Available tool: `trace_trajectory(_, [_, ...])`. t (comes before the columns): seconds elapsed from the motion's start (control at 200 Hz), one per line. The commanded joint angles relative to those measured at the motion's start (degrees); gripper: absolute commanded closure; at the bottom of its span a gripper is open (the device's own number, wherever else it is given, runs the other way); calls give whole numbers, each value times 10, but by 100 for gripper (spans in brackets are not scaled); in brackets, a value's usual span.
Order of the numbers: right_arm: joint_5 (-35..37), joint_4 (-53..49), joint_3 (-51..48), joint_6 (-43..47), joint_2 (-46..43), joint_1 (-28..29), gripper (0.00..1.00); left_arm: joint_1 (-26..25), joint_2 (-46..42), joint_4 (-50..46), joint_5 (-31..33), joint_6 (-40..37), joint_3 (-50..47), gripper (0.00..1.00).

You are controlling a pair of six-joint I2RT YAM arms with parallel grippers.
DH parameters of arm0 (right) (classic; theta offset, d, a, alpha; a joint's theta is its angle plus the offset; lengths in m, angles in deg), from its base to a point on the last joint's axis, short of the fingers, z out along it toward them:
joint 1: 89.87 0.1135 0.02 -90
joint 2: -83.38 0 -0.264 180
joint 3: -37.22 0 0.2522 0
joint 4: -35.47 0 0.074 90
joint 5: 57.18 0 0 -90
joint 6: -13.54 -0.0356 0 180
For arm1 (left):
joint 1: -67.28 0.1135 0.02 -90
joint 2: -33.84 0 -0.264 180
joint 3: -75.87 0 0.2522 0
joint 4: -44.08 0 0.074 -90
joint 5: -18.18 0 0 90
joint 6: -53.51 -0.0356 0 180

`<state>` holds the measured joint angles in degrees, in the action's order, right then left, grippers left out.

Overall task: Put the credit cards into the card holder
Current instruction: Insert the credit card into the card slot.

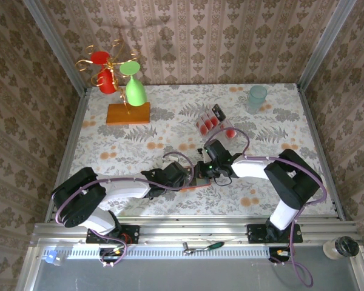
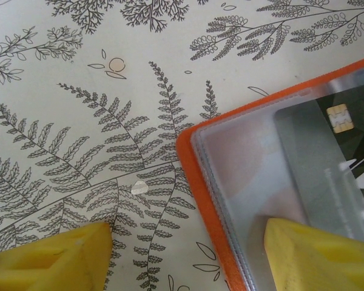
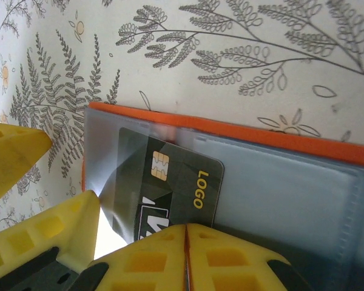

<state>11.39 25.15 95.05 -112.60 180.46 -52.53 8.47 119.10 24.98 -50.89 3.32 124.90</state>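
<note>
Right gripper (image 3: pixel 185 233): yellow fingers pressed together, tips at the near edge of a black card (image 3: pixel 170 182). The card lies flat and is not pinched between them. Contact cannot be confirmed.
Left gripper (image 2: pixel 187 231): spread, one finger over the bare table (image 2: pixel 79 121), the other on the inner sheet of the card holder (image 2: pixel 189 167). Judged to be pinning it open.
Holder location: mid-table toward the near edge, between the two grippers, lying open and flat.
Holder appearance: orange-red rim with a rounded corner, and a grey inner side under clear, glossy pockets.
Black card appearance: gold chip and yellow "LOGO" lettering, seen partly through the clear plastic. How deep it sits cannot be told.
Remaining credit cards (image 1: pixel 211 121): a small cluster, pale pink with red round marks and one dark, farther back and slightly right of the holder, well apart from it.
Step in hand: judged to be seating a card in a pocket by pushing with closed fingertips.
Next move calls for: a short push along the pocket's line with the card kept flat and the holder held down, then a reach to the far cluster.
</note>
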Motion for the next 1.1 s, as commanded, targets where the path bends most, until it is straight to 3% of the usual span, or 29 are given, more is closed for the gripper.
trace_trajectory(0.0, [13,-9,15,-3,16,13,89,11,-9,-25,-4,-18,-4,31])
trace_trajectory(0.485, [13,1,29,-22,31,20,90,45,-90,-69,0,-9,-24,30])
trace_trajectory(1.095, [18,-19,44,-20,34,27,90,55,-38,-50,-5,-28,-35,30])
